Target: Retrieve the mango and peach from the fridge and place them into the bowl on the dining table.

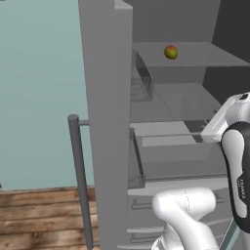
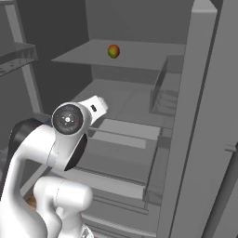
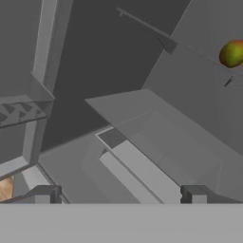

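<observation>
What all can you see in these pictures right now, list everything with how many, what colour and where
mango: one, yellow-green with an orange-red blush, alone on the upper shelf inside the fridge.
fridge: one, grey, doors open, interior facing the robot.
shelves: at least two, grey, one above the other inside the fridge.
drawers: grey, below the shelves.
door bins: clear grey, on the inner side of the open doors.
bar handles: two, dark grey, vertical, one on each door's outer side.
wall: pale teal, left of the fridge.
floor: brown wood planks, lower left.
arm: one, white with dark joints, reaching toward the fridge interior.
gripper: one, fingers dark, spread apart, nothing between them, well short of the mango.
</observation>
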You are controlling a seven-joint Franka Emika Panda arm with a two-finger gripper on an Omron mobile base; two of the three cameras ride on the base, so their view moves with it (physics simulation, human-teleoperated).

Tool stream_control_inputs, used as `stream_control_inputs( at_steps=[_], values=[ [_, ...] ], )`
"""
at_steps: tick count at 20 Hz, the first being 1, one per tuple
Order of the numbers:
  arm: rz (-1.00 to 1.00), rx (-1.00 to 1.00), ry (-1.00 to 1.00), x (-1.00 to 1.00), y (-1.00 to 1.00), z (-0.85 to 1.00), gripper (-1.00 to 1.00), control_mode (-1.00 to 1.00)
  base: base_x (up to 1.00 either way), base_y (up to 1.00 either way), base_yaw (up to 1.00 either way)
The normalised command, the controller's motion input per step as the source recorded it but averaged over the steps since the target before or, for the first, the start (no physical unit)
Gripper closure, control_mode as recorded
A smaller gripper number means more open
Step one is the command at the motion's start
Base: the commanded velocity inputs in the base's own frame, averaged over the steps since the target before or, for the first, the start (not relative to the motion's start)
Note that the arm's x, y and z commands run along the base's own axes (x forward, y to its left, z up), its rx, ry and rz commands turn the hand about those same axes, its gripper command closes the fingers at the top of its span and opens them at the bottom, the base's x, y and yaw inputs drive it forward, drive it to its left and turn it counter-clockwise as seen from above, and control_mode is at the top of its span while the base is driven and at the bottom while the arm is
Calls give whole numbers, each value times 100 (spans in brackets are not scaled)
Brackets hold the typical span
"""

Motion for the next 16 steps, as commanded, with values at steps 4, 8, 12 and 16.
stream_control_inputs(
  at_steps=[4, 8, 12, 16],
  values=[
    [-9, 0, 1, 13, 2, 1, -100, -100, 5, 3, -3],
    [-11, 0, 2, 14, 0, 20, -100, -100, 0, 0, 0],
    [-12, 0, 0, 17, 1, 40, -100, -100, 0, 0, 0],
    [-11, 0, 0, 12, 0, 50, -100, -100, 0, 0, 0]
  ],
)
